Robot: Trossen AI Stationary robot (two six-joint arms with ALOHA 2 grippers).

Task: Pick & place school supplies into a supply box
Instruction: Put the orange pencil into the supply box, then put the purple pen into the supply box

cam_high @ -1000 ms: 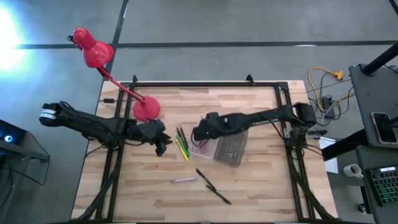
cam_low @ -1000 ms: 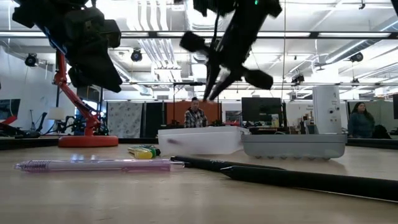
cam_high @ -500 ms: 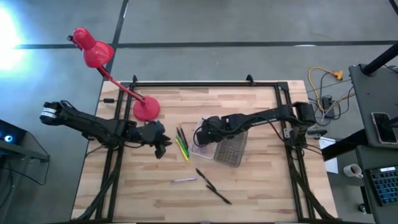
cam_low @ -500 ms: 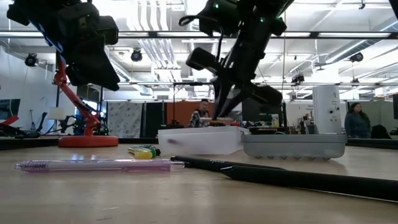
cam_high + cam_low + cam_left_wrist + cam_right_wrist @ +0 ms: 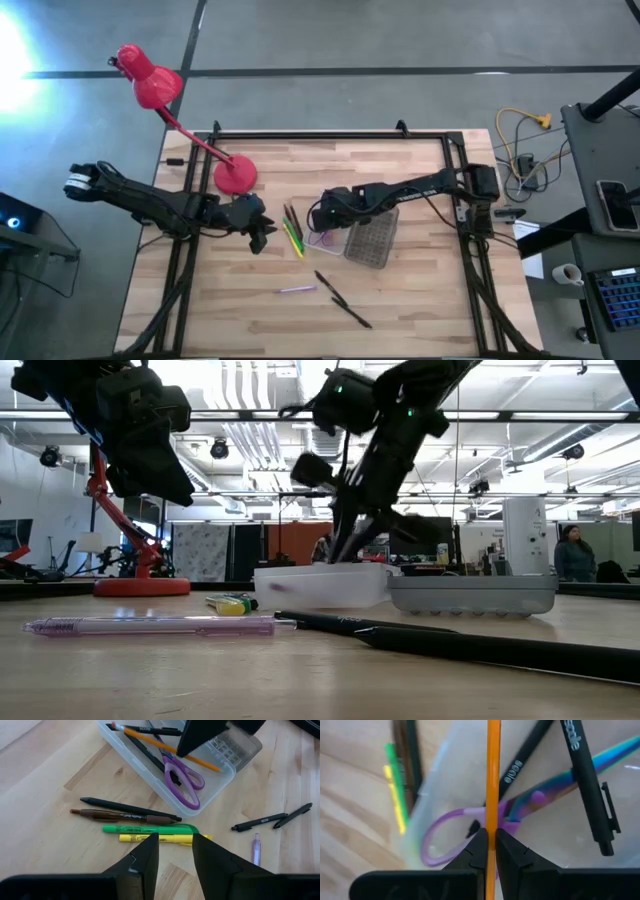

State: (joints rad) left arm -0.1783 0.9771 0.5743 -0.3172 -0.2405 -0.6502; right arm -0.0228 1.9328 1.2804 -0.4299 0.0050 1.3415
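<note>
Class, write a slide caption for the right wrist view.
Right hand lowers an orange pencil onto scissors in the box.

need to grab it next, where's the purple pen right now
In the high view the purple pen lies on the table's near-middle, left of the two black pens and below the box.

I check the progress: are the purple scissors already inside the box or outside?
Inside. The purple scissors lie in the clear supply box, beside black pens, under the right claw.

Red desk lamp (image 5: 160,95) — base on wooden table (image 5: 420,300) corner.
</note>
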